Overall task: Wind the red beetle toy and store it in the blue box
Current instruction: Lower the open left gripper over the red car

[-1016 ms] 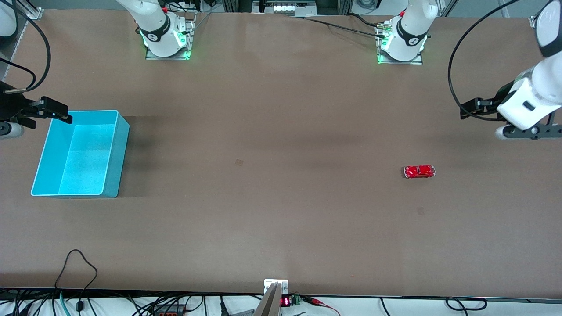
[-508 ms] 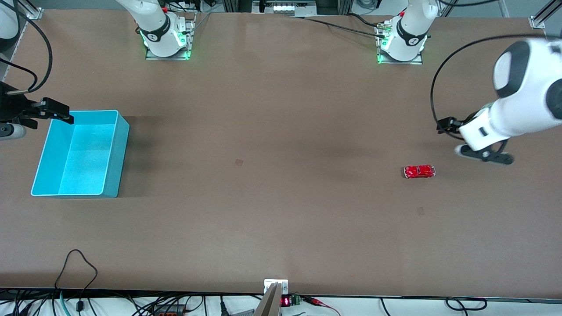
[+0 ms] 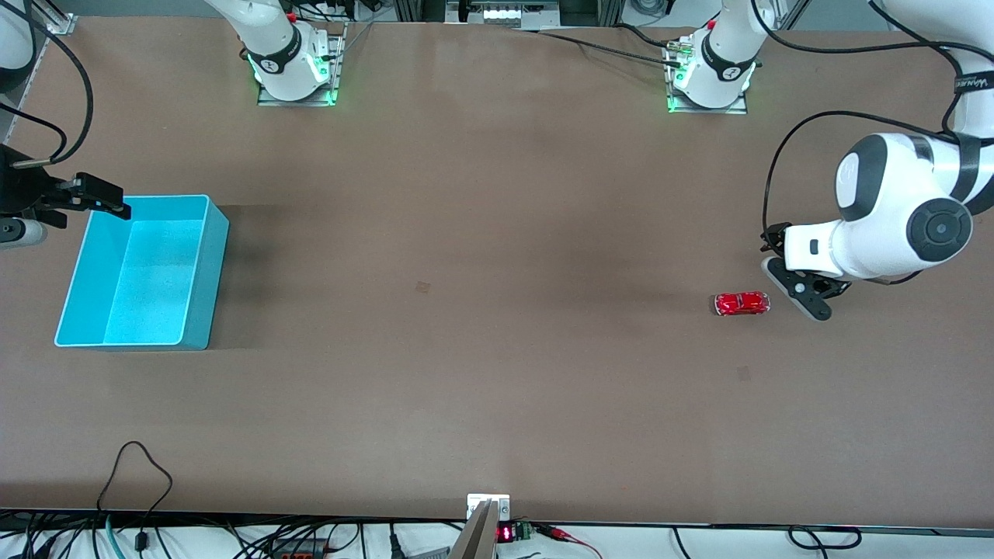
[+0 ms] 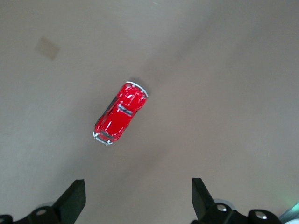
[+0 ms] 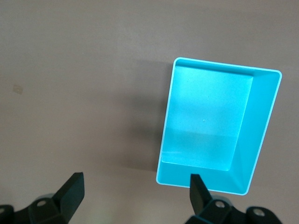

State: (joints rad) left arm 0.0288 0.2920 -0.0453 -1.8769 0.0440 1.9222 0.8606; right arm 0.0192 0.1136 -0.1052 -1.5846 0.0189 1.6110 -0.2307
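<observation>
The red beetle toy (image 3: 742, 303) stands on its wheels on the brown table toward the left arm's end. My left gripper (image 3: 803, 289) hangs just beside it, toward the table's end, not touching it. In the left wrist view the toy (image 4: 120, 120) lies ahead of the open, empty gripper (image 4: 138, 205). The blue box (image 3: 211, 264) stands empty at the right arm's end. My right gripper (image 3: 31, 208) waits over the table beside the box's corner, open and empty (image 5: 135, 200). The box (image 5: 262, 135) shows in the right wrist view.
Both arm bases (image 3: 293, 70) (image 3: 710, 78) stand along the table's edge farthest from the front camera. Cables (image 3: 136, 473) and a small bracket (image 3: 488, 506) lie at the edge nearest to it. Bare table spans between box and toy.
My left arm has swung in from the table's end and come down beside the red beetle toy. The toy, the box and the right arm have not moved.
</observation>
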